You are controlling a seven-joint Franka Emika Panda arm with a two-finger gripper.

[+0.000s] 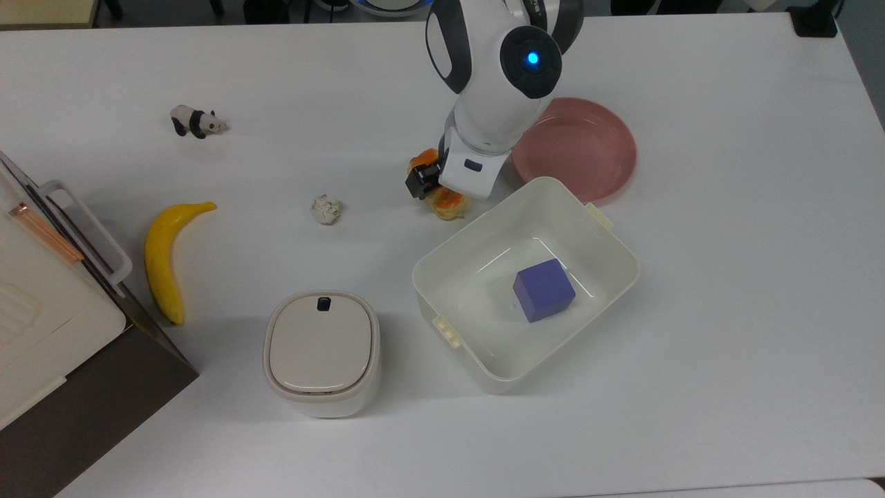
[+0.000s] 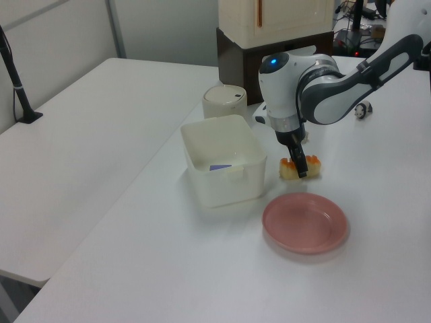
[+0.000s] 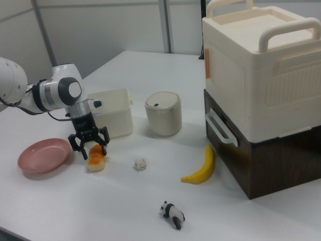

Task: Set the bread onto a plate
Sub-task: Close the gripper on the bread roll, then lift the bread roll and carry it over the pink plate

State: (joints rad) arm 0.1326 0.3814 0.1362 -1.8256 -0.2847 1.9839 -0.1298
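jaws (image 3: 90,145): standing apart, straddling the bread (image 3: 95,159), one finger on each long side, not clamped yet.
bread: lying on the table (image 1: 726,290), toward the far edge in the top view, between the pink plate (image 1: 584,149) and the paper ball (image 1: 325,209), just beside the white tub's (image 1: 608,277) corner.
bread axis: long axis running diagonally in the top view, one end pointing toward the far edge, the other toward the tub; braided crust facing up.
step: I'm judging this as the grasp, lowering over the bun's middle.
doing it well: closing across the short width, centred along the length, gently since the crust looks soft; lifting clear of the tub wall before heading to the plate.
plate: sitting bare, close to the tub.
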